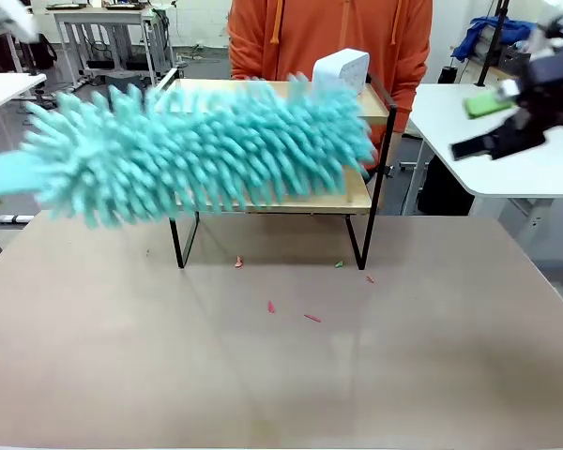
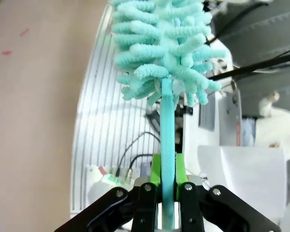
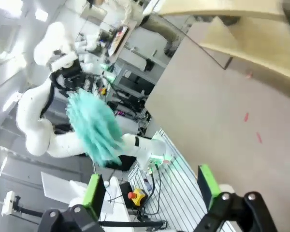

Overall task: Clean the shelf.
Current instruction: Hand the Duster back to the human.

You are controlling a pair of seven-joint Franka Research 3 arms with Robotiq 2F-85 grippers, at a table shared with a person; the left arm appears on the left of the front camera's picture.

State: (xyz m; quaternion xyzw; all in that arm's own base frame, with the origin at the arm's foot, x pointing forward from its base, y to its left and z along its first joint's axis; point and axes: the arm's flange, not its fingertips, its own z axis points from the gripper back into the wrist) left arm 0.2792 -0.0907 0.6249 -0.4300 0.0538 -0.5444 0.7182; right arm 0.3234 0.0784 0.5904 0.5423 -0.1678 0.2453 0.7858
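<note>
The shelf [image 1: 357, 192], a small two-tier rack of light wooden boards on thin black metal legs, stands at the far middle of the brown table [image 1: 281, 366], right in front of a person in an orange hooded top [image 1: 328, 37]. A white rounded box [image 1: 341, 70] sits on its upper board near the right end. Across the shelf's front, my fluffy turquoise duster with chenille fingers [image 1: 197, 150] is blurred, covering most of both boards in the front view. Small red and green scraps [image 1: 272, 306] lie scattered on the table just before the shelf's legs.

My left wrist view gives what the front view cuts off: my left gripper [image 2: 167, 186] has its green pads pinched tight on the duster's flat turquoise handle, the fluffy head rising above them. My right wrist view shows the shelf's boards [image 3: 232, 29] from the side at the top, the scraps on the table, and the duster [image 3: 94, 125] farther off on my white left arm [image 3: 36, 121]. My right gripper [image 3: 152, 191] has its fingers spread wide with nothing between them; in the front view it hangs off to the right over a white side table [image 1: 507, 155].
</note>
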